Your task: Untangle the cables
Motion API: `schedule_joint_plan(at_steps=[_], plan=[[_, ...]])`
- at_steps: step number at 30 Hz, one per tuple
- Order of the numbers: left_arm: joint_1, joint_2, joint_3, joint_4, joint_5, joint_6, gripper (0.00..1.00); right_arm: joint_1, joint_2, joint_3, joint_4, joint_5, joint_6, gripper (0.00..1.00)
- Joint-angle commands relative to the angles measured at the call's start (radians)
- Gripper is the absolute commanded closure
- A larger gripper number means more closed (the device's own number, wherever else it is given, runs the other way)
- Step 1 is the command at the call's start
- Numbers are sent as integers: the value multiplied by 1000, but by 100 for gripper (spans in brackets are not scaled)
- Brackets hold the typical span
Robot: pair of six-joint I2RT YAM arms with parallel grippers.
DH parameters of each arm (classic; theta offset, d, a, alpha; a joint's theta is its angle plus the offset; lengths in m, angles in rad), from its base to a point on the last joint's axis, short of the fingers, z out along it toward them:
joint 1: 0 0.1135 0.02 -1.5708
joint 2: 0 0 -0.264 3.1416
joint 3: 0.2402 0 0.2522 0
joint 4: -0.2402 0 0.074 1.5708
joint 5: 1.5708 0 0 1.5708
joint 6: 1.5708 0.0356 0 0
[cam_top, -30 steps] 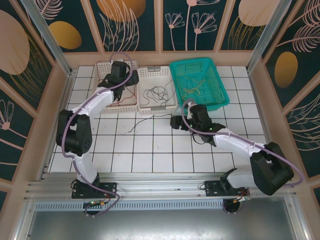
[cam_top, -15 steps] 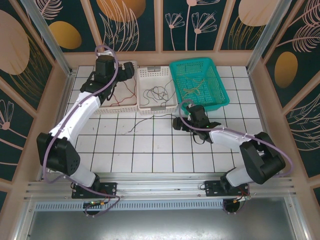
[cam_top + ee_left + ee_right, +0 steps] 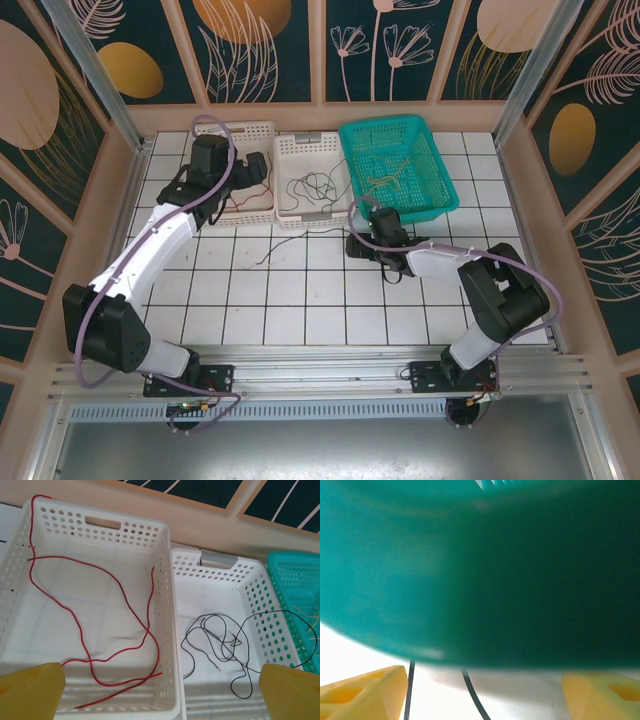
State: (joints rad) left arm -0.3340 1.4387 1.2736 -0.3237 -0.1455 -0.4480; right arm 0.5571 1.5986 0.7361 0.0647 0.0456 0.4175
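Left pincer point(image 3: 160, 672) wide apart, empty; right pincer point(image 3: 481, 680) also apart, black cable point(image 3: 411, 690) apparently loose between.

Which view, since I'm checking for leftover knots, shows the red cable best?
Left wrist: the red cable lies curled in the left white basket, traceable along its length. Top external gives faint red traces there. Right wrist faces the teal basket's wall.

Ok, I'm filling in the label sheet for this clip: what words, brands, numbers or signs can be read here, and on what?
None can be read.
The left white basket, middle white basket, teal basket and wall panels bear no lettering, only holes and leaf patterns.
The small dark board at the near edge is too small to read.
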Motion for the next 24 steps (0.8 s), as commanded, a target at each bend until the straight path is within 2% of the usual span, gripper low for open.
schedule_joint_plan(at_steps=[1,8,17,24], plan=[[-7,-66,-23,-3,-9,-9,2,3,20,14,-16,4,-11,24],[-7,-79,-36,-2,-13,-9,2,7,40,5,-4,-23,-8,51],[-7,-94,-39,-12,-15,-6,2,10,38,-3,0,-26,-14,74],[-7,-116,-45,-28,-25,1,2,16,19,-4,0,-58,-24,88]])
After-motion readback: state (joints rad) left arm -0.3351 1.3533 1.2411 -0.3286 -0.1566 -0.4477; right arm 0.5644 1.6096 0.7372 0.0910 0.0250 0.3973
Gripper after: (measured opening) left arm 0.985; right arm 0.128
